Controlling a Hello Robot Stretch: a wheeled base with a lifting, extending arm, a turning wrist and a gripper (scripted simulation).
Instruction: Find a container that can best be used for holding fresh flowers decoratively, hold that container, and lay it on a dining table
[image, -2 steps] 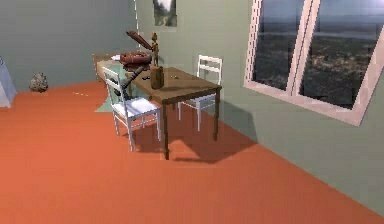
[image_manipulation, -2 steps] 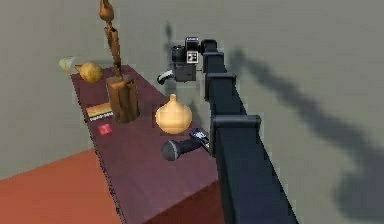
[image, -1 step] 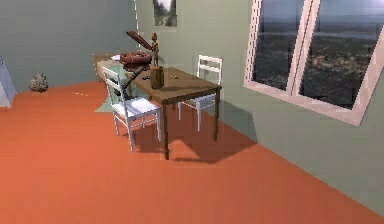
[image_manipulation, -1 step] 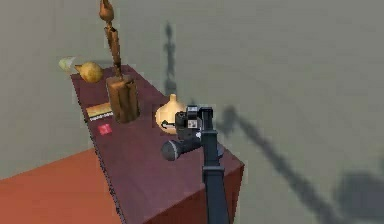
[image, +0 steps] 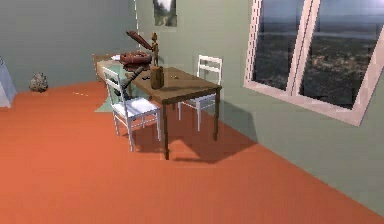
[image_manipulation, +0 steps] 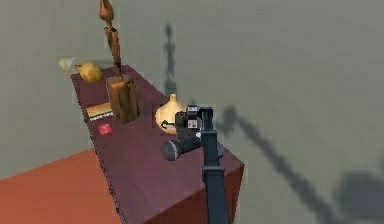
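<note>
Wide bare orange floor (image: 120, 180) below the dining table (image: 178, 88) at forward view's upper centre, window (image: 310, 50) cut off at right. Arm side view: maroon sideboard (image_manipulation: 150, 175) cut off lower left, tan rounded vase (image_manipulation: 167, 110) at centre partly behind the gripper (image_manipulation: 176, 148); cannot tell whether holding anything.

No text, number or sign can be read in either view. In the arm side view, left of the middle, a flat red thing (image_manipulation: 101, 116) lies on the dark red cabinet top (image_manipulation: 140, 152). It has a pale band, but what is printed there is too small to tell. Just right of the middle, at the far end of the arm (image_manipulation: 213, 178), the white squares (image_manipulation: 205, 113) carry black marks that are patterns, not letters. At the top middle of the forward view, the picture on the wall (image: 165, 11) has no legible writing.
</note>
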